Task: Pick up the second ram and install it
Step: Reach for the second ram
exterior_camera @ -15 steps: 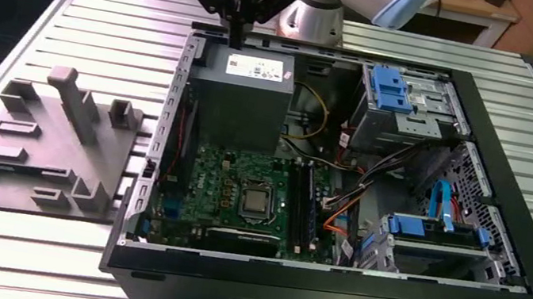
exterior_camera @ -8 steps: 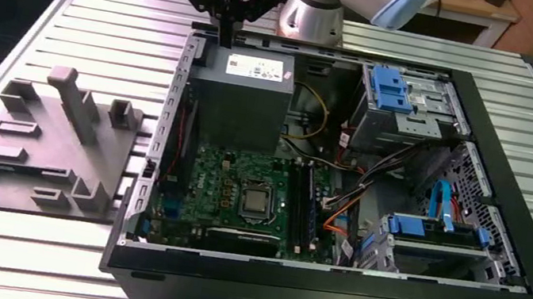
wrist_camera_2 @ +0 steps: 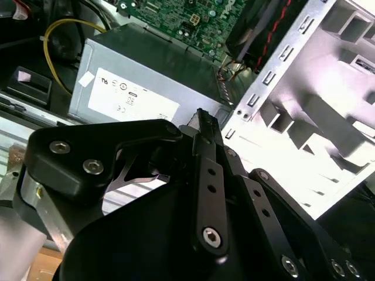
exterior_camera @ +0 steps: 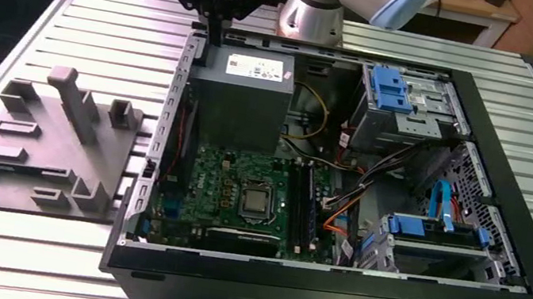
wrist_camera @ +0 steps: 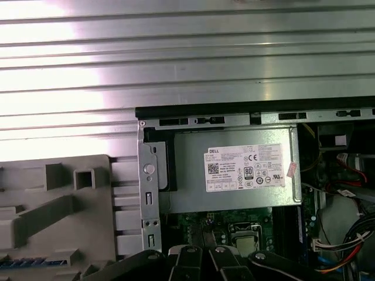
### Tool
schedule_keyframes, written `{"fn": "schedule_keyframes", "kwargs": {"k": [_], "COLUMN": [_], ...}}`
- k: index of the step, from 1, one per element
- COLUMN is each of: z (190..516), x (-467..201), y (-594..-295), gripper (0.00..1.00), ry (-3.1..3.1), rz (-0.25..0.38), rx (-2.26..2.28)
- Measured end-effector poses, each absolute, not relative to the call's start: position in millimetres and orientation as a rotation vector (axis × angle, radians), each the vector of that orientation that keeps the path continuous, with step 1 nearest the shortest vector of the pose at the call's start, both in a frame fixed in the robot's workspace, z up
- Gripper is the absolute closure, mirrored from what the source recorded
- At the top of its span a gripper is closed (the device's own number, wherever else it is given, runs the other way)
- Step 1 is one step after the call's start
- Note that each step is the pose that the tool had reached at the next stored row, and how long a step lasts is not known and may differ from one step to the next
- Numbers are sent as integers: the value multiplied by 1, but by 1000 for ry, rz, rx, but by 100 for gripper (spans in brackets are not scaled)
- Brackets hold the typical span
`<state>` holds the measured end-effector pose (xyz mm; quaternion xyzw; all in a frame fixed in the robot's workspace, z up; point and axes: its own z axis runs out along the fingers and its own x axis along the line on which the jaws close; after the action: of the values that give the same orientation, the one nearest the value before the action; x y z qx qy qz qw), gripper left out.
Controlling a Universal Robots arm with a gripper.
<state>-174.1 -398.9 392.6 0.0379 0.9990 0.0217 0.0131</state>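
So here's where we were: the gripper [exterior_camera: 218, 36] hung over the far corner of the open computer case [exterior_camera: 510, 236], on the exterior view's left, right above the far end of the grey power supply [exterior_camera: 244, 90]. It wasn't touching anything as far as we could see.

In the second wrist view the gripper [wrist_camera_2: 202, 120] had its jaws pressed together, with no gap showing at the tips. We couldn't spot anything pinched between them either.

The second ram [wrist_camera: 29, 261] looked to be sitting in a slot of the grey plastic fixture [exterior_camera: 27, 176]. We saw it as a thin bluish-purple strip in the first wrist view. That put it outside the case on the slatted metal table [exterior_camera: 107, 4], to the exterior view's left of the case and well apart from the gripper.

The fixture's upright post [exterior_camera: 71, 98] stood toward its far side.

Inside the case the green motherboard [exterior_camera: 223, 183] lay just on the near side of the power supply, with the CPU socket [exterior_camera: 256, 200] in the middle of it. A blue drive caddy [exterior_camera: 389, 85] sat at the far end, toward the exterior view's right.
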Motion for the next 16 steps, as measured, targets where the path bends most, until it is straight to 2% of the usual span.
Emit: {"fn": "schedule_keyframes", "kwargs": {"k": [16], "z": [392], "x": [-197], "y": [-399], "gripper": [90], "ry": [3113], "rz": [68], "rx": [118]}}
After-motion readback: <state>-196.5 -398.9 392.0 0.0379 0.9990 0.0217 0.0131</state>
